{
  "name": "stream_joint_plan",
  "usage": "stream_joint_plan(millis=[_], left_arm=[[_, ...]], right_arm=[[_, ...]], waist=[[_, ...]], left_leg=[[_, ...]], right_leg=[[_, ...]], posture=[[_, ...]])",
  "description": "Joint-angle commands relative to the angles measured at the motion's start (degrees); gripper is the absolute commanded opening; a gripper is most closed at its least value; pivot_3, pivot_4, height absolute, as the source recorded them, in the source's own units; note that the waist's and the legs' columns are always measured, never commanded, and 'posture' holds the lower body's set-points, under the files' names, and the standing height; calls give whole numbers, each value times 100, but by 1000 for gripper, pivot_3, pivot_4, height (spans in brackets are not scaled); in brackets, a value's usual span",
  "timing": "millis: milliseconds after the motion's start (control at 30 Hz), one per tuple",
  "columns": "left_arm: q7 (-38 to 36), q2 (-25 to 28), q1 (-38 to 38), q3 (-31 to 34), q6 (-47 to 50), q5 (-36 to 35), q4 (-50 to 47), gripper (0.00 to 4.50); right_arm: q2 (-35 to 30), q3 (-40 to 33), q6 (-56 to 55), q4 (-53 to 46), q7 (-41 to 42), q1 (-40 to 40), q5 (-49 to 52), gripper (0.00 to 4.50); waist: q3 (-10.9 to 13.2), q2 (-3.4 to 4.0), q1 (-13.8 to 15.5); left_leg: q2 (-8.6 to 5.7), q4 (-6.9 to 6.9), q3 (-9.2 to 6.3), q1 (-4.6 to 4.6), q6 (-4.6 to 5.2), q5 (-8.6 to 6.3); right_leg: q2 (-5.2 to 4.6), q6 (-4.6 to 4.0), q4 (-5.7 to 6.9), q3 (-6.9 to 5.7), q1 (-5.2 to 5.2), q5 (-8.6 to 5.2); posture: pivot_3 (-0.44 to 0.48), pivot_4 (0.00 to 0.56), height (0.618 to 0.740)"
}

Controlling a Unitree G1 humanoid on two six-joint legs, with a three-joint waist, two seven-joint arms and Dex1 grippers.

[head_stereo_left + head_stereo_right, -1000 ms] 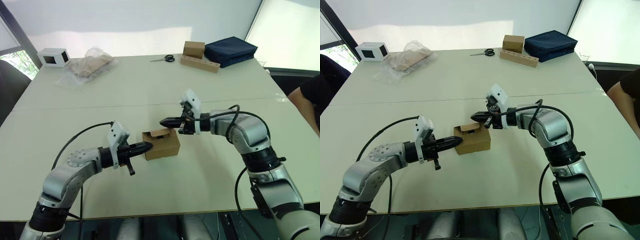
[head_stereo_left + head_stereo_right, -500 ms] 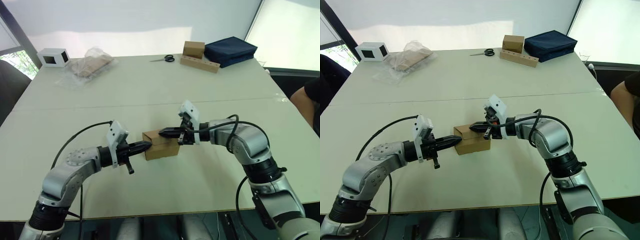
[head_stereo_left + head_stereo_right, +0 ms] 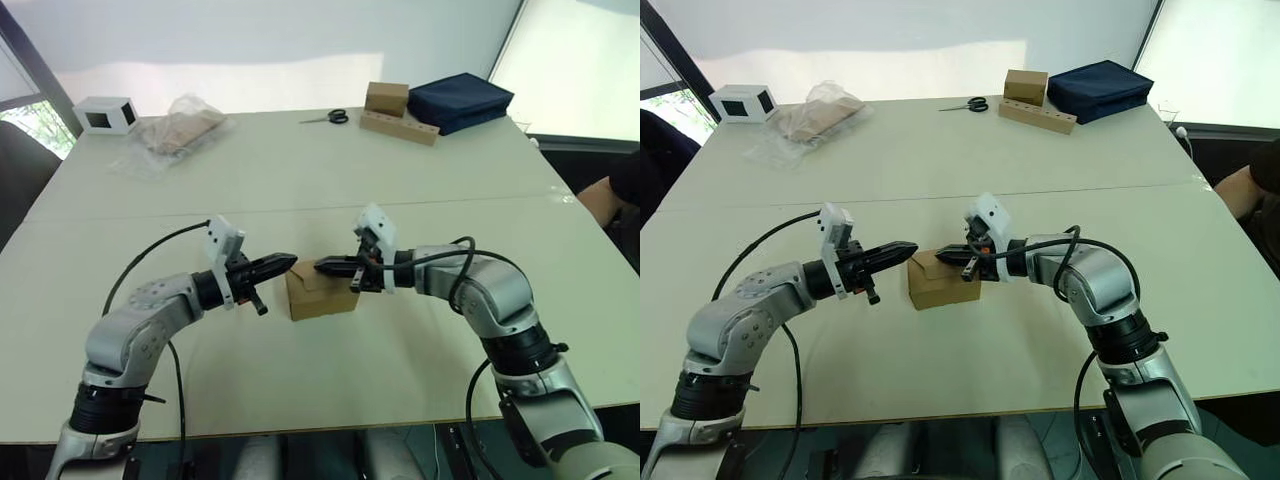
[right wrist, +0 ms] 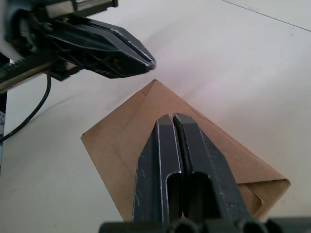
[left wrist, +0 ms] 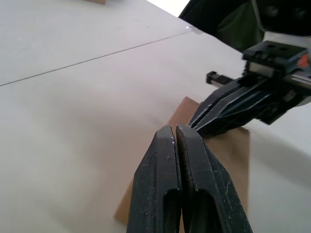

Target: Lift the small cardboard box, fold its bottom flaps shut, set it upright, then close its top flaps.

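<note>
a: grippers first. how do they stand?

b: the left gripper (image 3: 291, 260) has its two black fingers pressed together on nothing, the tip hovering just over the far-left top corner of the small cardboard box (image 3: 322, 292). the right gripper (image 3: 320, 267) is pinched together too, empty, its tip over the box's top.

a: is the right one touching the cardboard?

b: it lies low over the top flaps (image 4: 160, 127), but i cannot tell whether it presses on them. in the right wrist view the flaps lie flat and the top looks folded down.

a: and the two tips?

b: they point at each other, close but apart, with the box's top corner below the gap between them.

a: where is the box?

b: standing on the table (image 3: 300, 190), directly under both tips, between the two arms.

a: anything else around?

b: well beyond the grippers, at the far edge: a white box with a dark window (image 3: 106, 114), a clear plastic bag (image 3: 178, 130), scissors (image 3: 329, 118), a small brown cube on a cardboard slab (image 3: 395, 110), and a dark blue bag (image 3: 461, 100). a person's arm (image 3: 612, 195) shows past the right arm's side of the table.
</note>
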Motion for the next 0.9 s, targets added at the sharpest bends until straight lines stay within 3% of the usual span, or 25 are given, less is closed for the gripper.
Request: stream_joint_plan(millis=[33,500,767,900], left_arm=[[-145,-55,-94,-258,-413,375,269,83],[-280,-227,35,-442,-811,721,146,83],[-126,-389,237,-356,-763,671,-82,0],[-6,-493,261,-366,-732,663,-149,0]], right_arm=[[68,-177,-33,-294,-43,33,118,0],[-476,-409,-782,-768,95,290,-132,0],[-696,-412,-772,-947,164,429,-106,3130],[-686,-317,-780,-1008,144,513,-139,3130]], waist=[[0,0,6],[0,0,41],[0,0,43],[0,0,43]], left_leg=[[0,0,0,0,0,0],[-2,1,0,0,2,-1],[-2,1,0,0,3,-2],[-2,1,0,0,3,-2]], right_leg=[[0,0,-1,0,0,0],[-3,0,-2,0,3,0],[-3,0,-3,0,4,0],[-4,0,-3,0,4,0]], posture=[[0,150,740],[0,150,740],[0,150,740],[0,150,740]])
